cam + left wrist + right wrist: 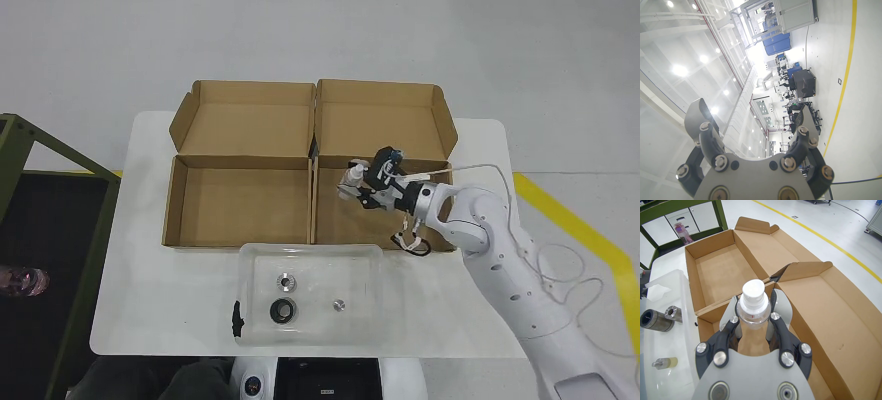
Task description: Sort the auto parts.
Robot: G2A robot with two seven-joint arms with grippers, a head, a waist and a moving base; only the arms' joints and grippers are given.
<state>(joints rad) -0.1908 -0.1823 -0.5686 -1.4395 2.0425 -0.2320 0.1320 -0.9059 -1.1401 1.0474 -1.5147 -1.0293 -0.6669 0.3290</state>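
A small clear bottle (753, 291) with a white cap is pinched between the fingers of the right gripper (754, 308). It is held above the floor of the right box (829, 317), not yet set down. In the top view the bottle (350, 178) and the right gripper (362, 186) are seen over the part of the right box (345, 230) that lies close to the left box (240, 205). The two boxes stand side by side with their lids folded back.

The left gripper (751, 113) points out across the room, only a little above level, with its fingers spread and nothing between them.

Three parts lie in the clear bin (668, 289) in front of the boxes: a dark cylinder (655, 320), a steel bushing (674, 313) just beside it, and a small pin (665, 362) apart from both.

The step in hand is judged to be the placing of the bottle. For the next move, the bottle should be lowered to the box floor before the grip is loosened. Dropped from this height, so light and round a thing could bounce or roll. After that, one of the parts in the bin is probably to be fetched.
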